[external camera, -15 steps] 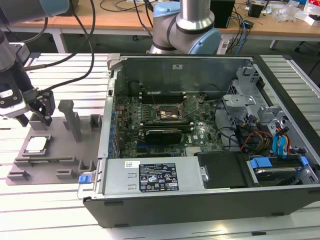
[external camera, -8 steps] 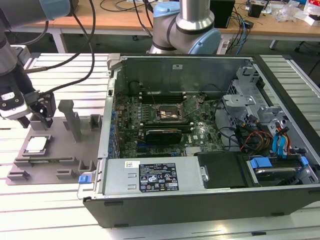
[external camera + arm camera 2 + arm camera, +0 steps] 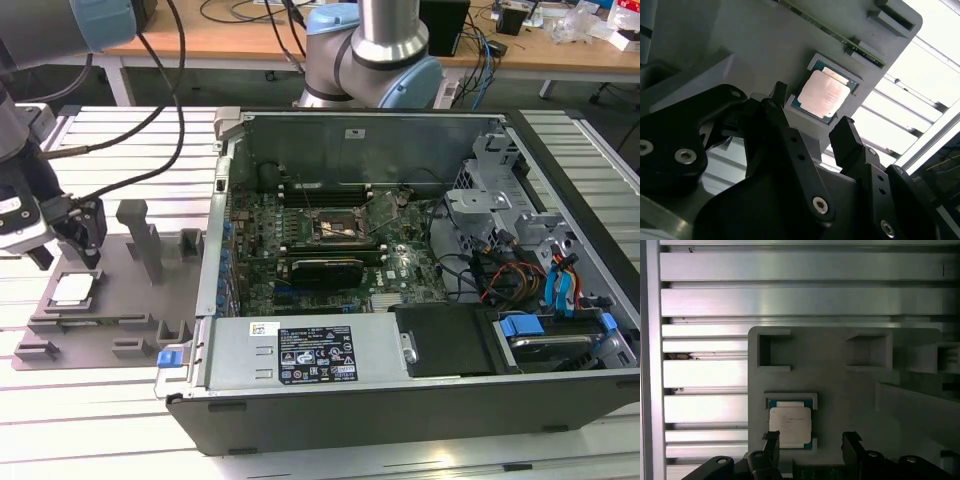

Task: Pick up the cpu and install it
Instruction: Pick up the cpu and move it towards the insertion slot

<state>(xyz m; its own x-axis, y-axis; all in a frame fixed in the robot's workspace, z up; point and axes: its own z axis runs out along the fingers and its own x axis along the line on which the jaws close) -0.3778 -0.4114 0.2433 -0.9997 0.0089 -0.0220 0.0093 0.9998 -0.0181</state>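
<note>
Gripper hangs over the tray, jaws spread wide, nothing held. The cpu lies flat in a square pocket at the tray's end farthest from the case, metal face up.

Key relation: the cpu is below the fingertips and clear of them, not between them. In the first wrist view the cpu sits off the gap's midline, closer to one finger than the other (you'd judge the opening wider than the chip). It's square, so no long axis; its edges run square to the jaws.

The socket is well apart from the tray.
</note>
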